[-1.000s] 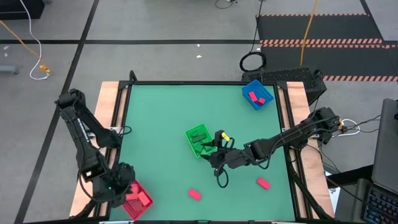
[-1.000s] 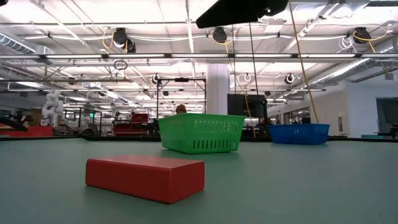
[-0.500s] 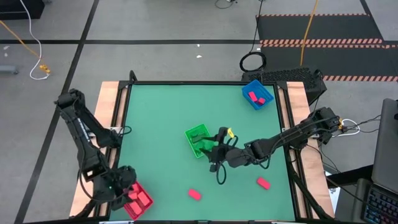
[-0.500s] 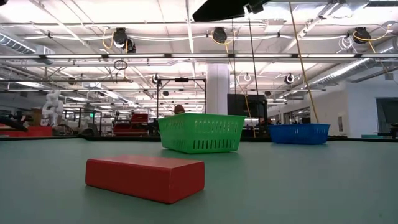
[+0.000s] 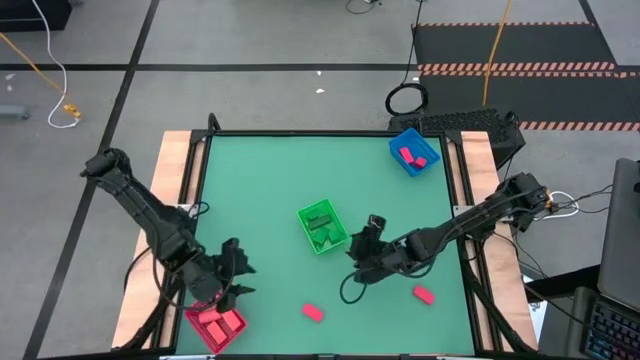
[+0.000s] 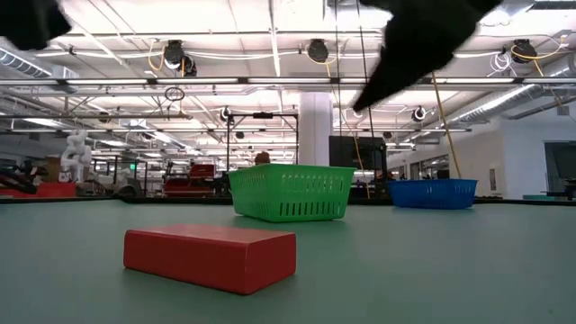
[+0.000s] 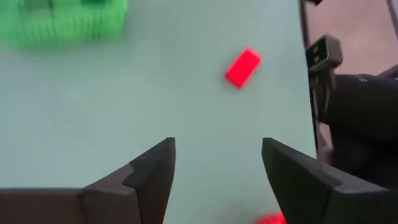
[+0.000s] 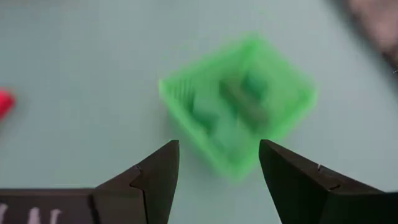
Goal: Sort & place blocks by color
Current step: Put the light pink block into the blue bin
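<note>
Seen from above, two red blocks (image 5: 313, 313) (image 5: 424, 294) lie loose on the green tabletop (image 5: 260, 180) at lower centre and lower right. The right gripper (image 8: 217, 165), fingers spread wide and empty, hangs just right of the central green bin (image 5: 322, 227), which holds dark green blocks. The left gripper (image 7: 217, 165), equally open and empty, sits above the red bin (image 5: 216, 323) at lower left, moving away from the bin.

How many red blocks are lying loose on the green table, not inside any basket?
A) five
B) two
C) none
B: the high view shows one red block near the table's front middle and another red block further right, both lying on the bare green table; the other red blocks sit inside the red bin and the blue bin.
</note>
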`<move>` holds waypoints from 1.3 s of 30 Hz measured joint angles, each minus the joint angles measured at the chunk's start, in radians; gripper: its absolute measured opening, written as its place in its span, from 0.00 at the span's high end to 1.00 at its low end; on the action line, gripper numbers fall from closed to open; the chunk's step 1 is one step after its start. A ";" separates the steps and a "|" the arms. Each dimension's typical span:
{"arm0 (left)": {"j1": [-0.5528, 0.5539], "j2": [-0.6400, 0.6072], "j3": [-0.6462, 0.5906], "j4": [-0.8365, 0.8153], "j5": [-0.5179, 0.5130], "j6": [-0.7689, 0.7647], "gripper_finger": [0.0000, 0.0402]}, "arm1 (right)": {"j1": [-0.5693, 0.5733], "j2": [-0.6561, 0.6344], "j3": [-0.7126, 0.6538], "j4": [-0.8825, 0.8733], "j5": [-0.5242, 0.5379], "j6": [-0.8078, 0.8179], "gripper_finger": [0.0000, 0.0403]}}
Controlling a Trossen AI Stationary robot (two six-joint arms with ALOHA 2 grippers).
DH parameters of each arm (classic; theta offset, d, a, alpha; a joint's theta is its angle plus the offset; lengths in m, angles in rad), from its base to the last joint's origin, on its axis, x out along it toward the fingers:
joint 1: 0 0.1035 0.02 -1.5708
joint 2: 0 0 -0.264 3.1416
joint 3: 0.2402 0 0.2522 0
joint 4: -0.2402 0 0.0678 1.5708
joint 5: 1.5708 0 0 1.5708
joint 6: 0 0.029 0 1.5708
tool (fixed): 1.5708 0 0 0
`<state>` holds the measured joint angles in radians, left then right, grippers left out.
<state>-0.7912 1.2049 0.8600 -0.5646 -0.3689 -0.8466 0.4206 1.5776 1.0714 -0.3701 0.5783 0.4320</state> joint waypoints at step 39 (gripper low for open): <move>0.579 0.039 0.000 0.707 0.144 1.010 0.64 | 0.259 -0.011 0.001 -0.651 -0.789 0.950 0.47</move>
<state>-0.2123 1.2438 0.8597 0.1425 -0.2245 0.1631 0.6800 1.5669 1.0721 -1.0213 -0.2107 1.3823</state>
